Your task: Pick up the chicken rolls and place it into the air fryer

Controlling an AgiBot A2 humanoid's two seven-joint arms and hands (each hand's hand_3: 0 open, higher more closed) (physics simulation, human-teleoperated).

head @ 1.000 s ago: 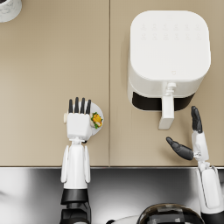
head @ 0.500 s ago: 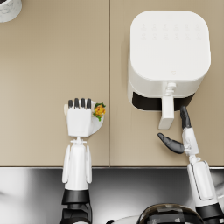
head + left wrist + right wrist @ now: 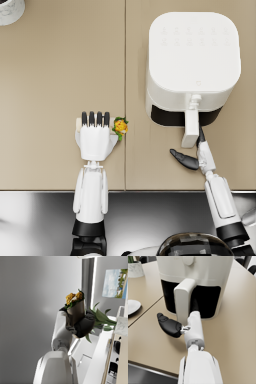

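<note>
Beside air fryer handle, right hand

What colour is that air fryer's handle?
White, like the air fryer body; the handle shows best in the right wrist view.

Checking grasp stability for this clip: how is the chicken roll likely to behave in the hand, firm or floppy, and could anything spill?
The chicken roll probably holds its shape: it lies sideways in the left hand without sagging. Its yellow filling and green leaves sit loosely at the open end, so tilting might shed some. It looks light for its size, held by fingers alone.
</note>
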